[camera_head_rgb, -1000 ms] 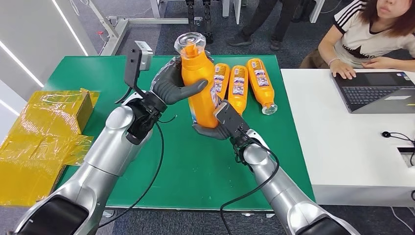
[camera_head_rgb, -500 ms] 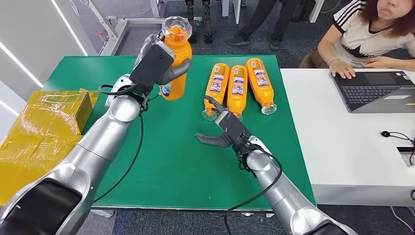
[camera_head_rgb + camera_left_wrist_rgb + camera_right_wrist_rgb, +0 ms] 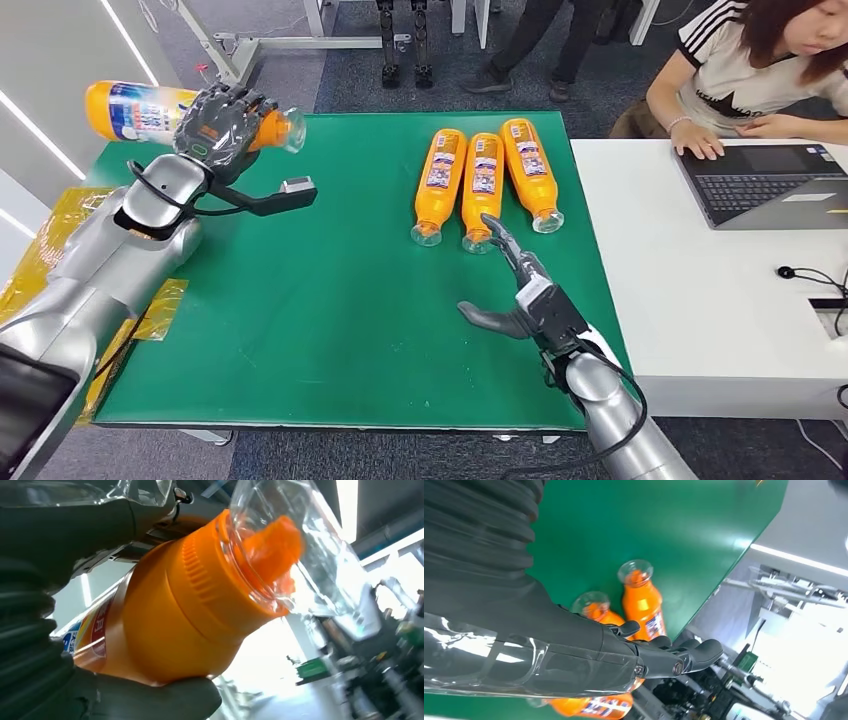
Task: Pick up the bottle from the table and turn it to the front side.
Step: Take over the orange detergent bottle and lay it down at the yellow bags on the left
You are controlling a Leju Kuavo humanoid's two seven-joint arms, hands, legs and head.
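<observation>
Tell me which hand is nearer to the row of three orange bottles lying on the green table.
Right. The right hand hovers open just in front of the three orange bottles, fingertips near their caps. The left hand holds another orange bottle up at the table's far left corner.

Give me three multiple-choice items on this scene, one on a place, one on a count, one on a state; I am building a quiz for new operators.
1. Where is the bottle held by the left hand?
A. Flat on the mat's middle
B. In the air above the table's far left corner
C. On the white desk

2. How many bottles lie on the green table?
A. Three
B. Five
C. One

3. How is the right hand?
A. Holding a bottle
B. Open, holding nothing
C. Pressed on the laptop

Answers:
1 B: the left hand grips the held bottle on its side, off the green table.
2 A: the three lying bottles rest side by side at the far edge.
3 B: the right hand has its fingers apart near their caps, with nothing in it.
</observation>
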